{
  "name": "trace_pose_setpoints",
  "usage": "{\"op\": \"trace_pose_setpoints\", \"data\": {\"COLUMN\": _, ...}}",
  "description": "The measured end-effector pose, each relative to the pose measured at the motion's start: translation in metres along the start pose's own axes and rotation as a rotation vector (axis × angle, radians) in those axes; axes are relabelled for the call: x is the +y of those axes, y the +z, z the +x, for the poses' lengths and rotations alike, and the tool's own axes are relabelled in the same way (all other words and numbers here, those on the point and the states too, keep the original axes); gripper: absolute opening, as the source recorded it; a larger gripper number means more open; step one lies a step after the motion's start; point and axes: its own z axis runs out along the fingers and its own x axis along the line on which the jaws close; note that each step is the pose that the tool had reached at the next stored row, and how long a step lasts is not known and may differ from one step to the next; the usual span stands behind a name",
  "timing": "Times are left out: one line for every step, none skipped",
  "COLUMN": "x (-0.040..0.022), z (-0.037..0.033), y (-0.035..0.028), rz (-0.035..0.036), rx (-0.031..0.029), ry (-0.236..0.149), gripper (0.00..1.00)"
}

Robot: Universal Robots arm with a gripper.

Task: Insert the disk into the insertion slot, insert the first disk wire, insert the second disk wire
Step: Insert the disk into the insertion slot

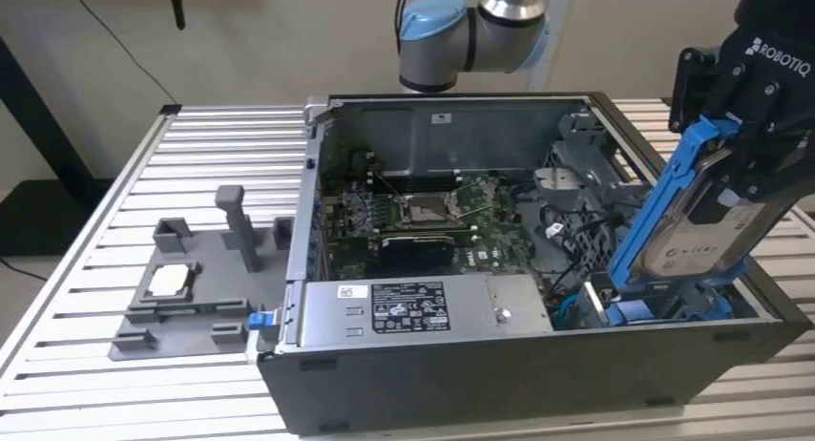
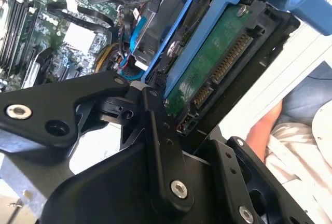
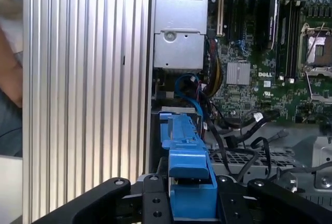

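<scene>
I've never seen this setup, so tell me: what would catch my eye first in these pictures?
The black tool grips a silver hard drive in a bright blue plastic carrier, tilted, at the exterior view's right end of the open dark grey computer case. Inside the case lies a green motherboard.

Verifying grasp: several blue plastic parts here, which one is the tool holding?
The tall blue carrier framing the disk, tilted over the drive bay in the tool. The small blue latch by the power supply sits untouched.
</scene>
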Motion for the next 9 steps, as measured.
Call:
{"op": "trace_pose_setpoints", "data": {"x": 0.0, "z": -0.0002, "y": 0.0013, "rz": 0.0, "rx": 0.0002, "ry": 0.0, "gripper": 0.33}}
{"op": "trace_pose_setpoints", "data": {"x": -0.0001, "z": -0.0004, "y": 0.0028, "rz": 0.0, "rx": 0.0, "ry": 0.0, "gripper": 0.33}}
{"op": "trace_pose_setpoints", "data": {"x": -0.0002, "z": -0.0006, "y": 0.0045, "rz": 0.0001, "rx": 0.0, "ry": 0.0, "gripper": 0.33}}
{"op": "trace_pose_setpoints", "data": {"x": -0.0003, "z": -0.0007, "y": 0.0063, "rz": 0.0001, "rx": 0.0, "ry": 0.0, "gripper": 0.33}}
{"op": "trace_pose_setpoints", "data": {"x": -0.0003, "z": -0.0008, "y": 0.0079, "rz": 0.0001, "rx": 0.0, "ry": 0.0, "gripper": 0.33}}
{"op": "trace_pose_setpoints", "data": {"x": -0.0004, "z": -0.0008, "y": 0.0092, "rz": 0.0001, "rx": -0.0003, "ry": 0.0, "gripper": 0.33}}
{"op": "trace_pose_setpoints", "data": {"x": -0.0004, "z": -0.0009, "y": 0.0103, "rz": 0.0001, "rx": -0.0017, "ry": 0.0, "gripper": 0.33}}
{"op": "trace_pose_setpoints", "data": {"x": -0.0005, "z": -0.0009, "y": 0.0113, "rz": 0.0002, "rx": -0.0053, "ry": 0.0, "gripper": 0.33}}
{"op": "trace_pose_setpoints", "data": {"x": -0.0005, "z": -0.0009, "y": 0.0121, "rz": 0.0003, "rx": -0.0094, "ry": 0.001, "gripper": 0.33}}
